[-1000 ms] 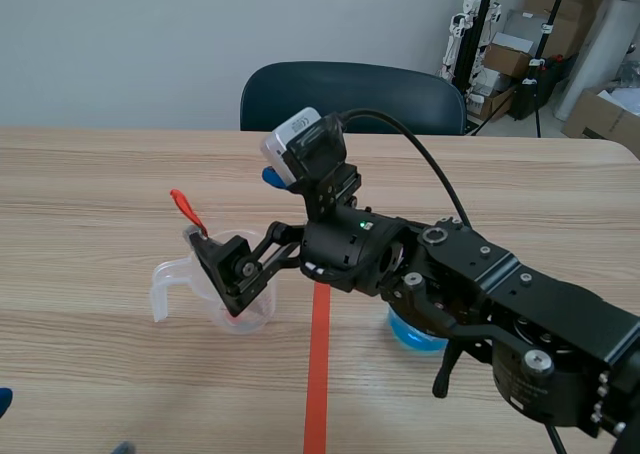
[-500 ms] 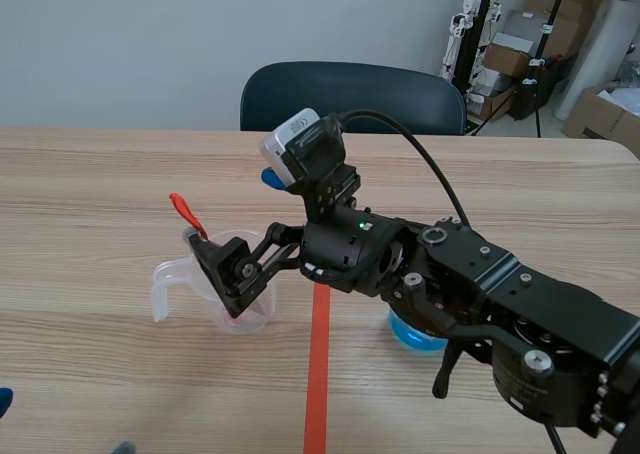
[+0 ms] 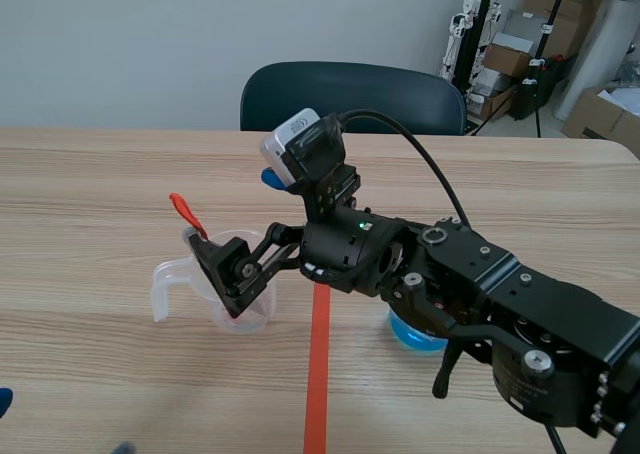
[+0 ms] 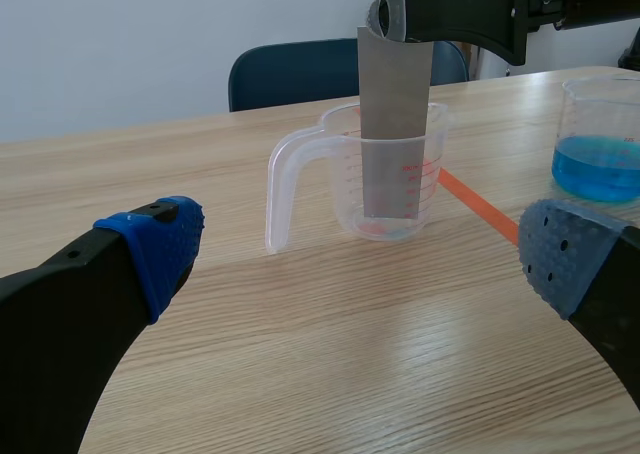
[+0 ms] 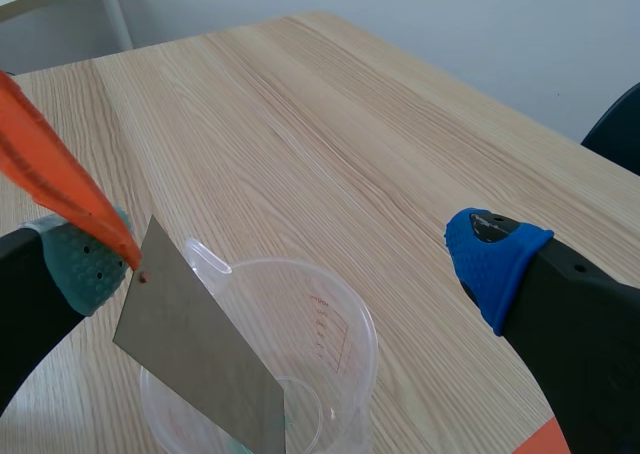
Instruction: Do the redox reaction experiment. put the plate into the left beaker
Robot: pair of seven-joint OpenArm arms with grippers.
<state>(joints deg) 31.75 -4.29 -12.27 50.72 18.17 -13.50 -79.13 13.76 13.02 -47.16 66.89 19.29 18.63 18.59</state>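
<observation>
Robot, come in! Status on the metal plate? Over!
Left gripper, fingers open, empty. Right gripper, fingers open over the clear plastic handled beaker. Grey metal plate with orange tag stands inside it. Beaker of blue liquid apart, not in the way.

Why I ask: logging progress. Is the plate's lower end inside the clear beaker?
Yes, the left wrist view shows the grey plate standing with its lower end down inside the clear beaker.
</observation>
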